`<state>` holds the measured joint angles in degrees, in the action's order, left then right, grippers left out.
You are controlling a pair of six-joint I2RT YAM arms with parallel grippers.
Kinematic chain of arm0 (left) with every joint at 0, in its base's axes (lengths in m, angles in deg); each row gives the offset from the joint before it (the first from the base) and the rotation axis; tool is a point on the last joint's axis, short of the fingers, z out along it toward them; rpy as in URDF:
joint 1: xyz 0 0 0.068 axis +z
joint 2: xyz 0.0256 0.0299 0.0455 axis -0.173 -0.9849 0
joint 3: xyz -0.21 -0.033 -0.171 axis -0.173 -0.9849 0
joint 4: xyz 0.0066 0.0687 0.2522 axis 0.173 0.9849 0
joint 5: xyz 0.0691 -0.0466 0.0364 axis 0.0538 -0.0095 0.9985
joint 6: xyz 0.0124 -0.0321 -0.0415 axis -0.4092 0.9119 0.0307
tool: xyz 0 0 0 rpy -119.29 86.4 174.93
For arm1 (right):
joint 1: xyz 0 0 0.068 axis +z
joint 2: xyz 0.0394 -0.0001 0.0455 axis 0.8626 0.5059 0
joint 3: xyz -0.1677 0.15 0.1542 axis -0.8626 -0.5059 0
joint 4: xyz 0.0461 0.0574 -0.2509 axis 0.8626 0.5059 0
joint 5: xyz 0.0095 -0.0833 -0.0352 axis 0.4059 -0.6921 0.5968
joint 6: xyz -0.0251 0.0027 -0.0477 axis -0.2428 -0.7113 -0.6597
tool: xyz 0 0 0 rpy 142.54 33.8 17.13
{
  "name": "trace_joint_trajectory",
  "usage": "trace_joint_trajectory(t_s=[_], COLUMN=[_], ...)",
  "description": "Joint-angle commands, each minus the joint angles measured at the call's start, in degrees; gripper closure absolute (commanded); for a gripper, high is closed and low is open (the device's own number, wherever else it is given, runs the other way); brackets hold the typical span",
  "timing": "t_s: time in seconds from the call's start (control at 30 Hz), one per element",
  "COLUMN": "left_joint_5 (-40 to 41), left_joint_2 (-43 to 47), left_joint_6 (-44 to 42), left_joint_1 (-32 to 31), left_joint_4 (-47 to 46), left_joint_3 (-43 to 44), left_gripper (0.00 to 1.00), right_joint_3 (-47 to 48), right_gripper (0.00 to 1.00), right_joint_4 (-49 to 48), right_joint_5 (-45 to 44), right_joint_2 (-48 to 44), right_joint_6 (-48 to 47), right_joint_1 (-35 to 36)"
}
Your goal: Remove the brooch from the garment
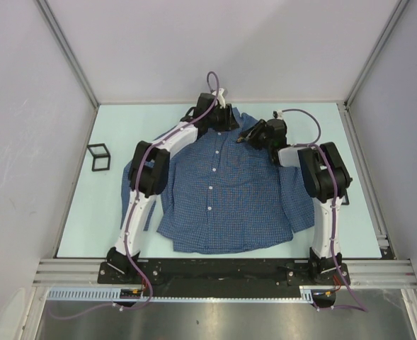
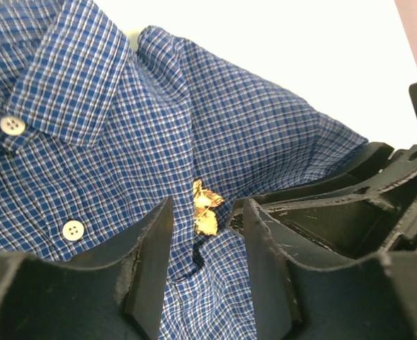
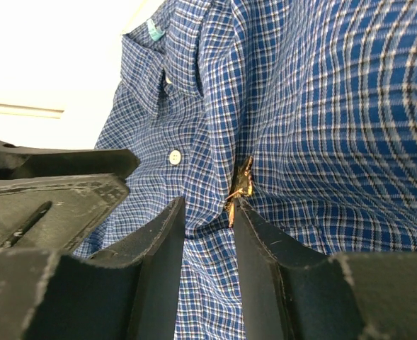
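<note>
The garment (image 1: 222, 198) lies flat on the table, collar at the far side; it fills the left wrist view (image 2: 109, 120) and the right wrist view (image 3: 321, 106). The brooch (image 2: 206, 209), small and yellow-gold, is pinned beside the button placket below the collar. My left gripper (image 2: 208, 212) stands open over it, one finger on each side, with a ridge of cloth between them. My right gripper (image 3: 209, 209) is open too and presses on the shirt. Its right fingertip (image 3: 245, 212) touches the lower edge of the brooch (image 3: 242, 183). From above, both grippers (image 1: 226, 122) (image 1: 243, 138) meet near the collar.
A small black wire cube frame (image 1: 99, 157) stands on the pale table (image 1: 123, 120) left of the shirt. The right gripper's fingers (image 2: 328, 212) lie close beside my left gripper. White buttons (image 2: 72, 229) (image 3: 174, 156) run down the placket. Walls enclose three sides.
</note>
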<state>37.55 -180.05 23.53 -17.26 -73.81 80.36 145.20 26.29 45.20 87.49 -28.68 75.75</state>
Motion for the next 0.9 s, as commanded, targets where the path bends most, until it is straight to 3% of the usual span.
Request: trace_joint_trajectory(t_s=[0.0,0.2,0.4,0.57,0.77,0.87], left_joint_5=[-1.2,-1.8,-2.0,-1.8,-2.1,-1.8], left_joint_2=[-1.0,-1.7,-2.4,-2.3,-2.4,-2.1], left_joint_6=[0.6,0.4,0.5,0.4,0.7,0.4], left_joint_1=[-0.1,-0.3,-0.7,-0.8,-0.9,-0.8], left_joint_4=[0.5,1.3,2.0,2.3,2.1,2.7], left_joint_3=[2.5,3.7,4.1,4.2,4.2,4.0], left_gripper=[0.50,0.48,0.56,0.57,0.58,0.59], right_joint_3=[0.0,-0.1,0.0,0.6,0.9,0.9], right_gripper=[0.62,0.62,0.66,0.67,0.73,0.81], right_joint_4=[0.4,0.6,-0.3,-2.4,-5.6,-7.8], right_joint_5=[-1.6,-1.5,-0.9,0.5,3.1,4.2], right_joint_2=[0.7,1.6,2.9,4.4,6.1,7.4], right_joint_6=[0.7,1.9,3.4,4.7,6.7,7.4], right_joint_1=[0.6,0.3,0.4,0.3,0.4,0.2])
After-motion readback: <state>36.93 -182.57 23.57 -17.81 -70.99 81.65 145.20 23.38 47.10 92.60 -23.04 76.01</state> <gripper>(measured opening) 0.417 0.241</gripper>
